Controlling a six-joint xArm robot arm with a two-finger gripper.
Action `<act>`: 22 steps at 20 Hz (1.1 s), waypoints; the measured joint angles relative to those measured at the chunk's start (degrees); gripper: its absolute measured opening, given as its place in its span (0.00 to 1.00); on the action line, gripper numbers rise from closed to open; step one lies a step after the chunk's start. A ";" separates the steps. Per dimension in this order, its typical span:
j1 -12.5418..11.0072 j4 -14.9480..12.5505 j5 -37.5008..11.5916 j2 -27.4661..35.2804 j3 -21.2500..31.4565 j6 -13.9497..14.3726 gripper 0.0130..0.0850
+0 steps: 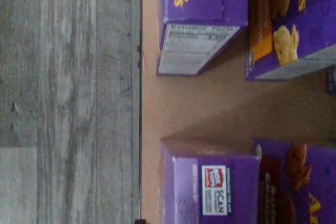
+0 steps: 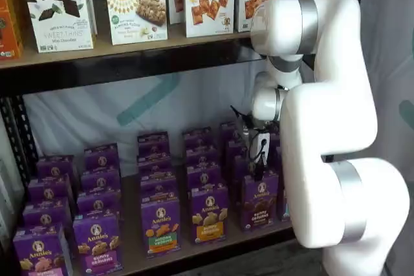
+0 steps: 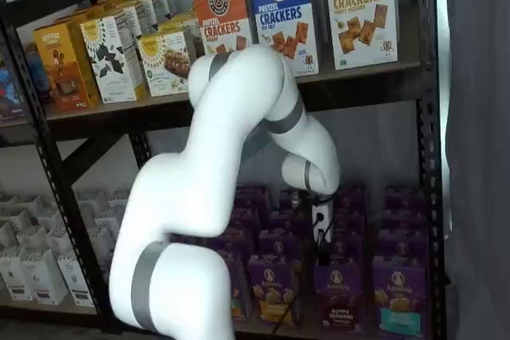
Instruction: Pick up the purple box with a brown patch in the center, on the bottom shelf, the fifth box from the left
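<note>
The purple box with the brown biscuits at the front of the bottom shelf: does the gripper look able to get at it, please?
Probably yes: the gripper is down beside the purple box, which stands in the front row with nothing over its top.

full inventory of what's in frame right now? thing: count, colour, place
purple box: one, purple with brown biscuits, front row of the bottom shelf, beside the gripper; also seen in the other shelf view
other Annie's boxes: many, exact count unclear, purple, in rows front to back on the bottom shelf
bottom shelf: one, tan board, black metal edge
cracker boxes: several, orange, blue and yellow fronts, upper shelf
Simple Mills boxes: a few, white and yellow, upper shelf
white boxes: many, white, low shelf of the neighbouring rack
floor: grey wood-look planks, in the wrist view
arm: one, white with grey bands, in front of the shelves
gripper: one, white body, black fingers, beside the purple box; gap not visible
</note>
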 joint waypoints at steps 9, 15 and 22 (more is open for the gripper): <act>-0.84 -3.63 0.69 1.75 -1.03 2.33 1.00; -0.93 -1.71 2.06 3.14 -2.48 0.60 1.00; -1.41 -0.27 1.63 4.85 -3.74 -1.17 1.00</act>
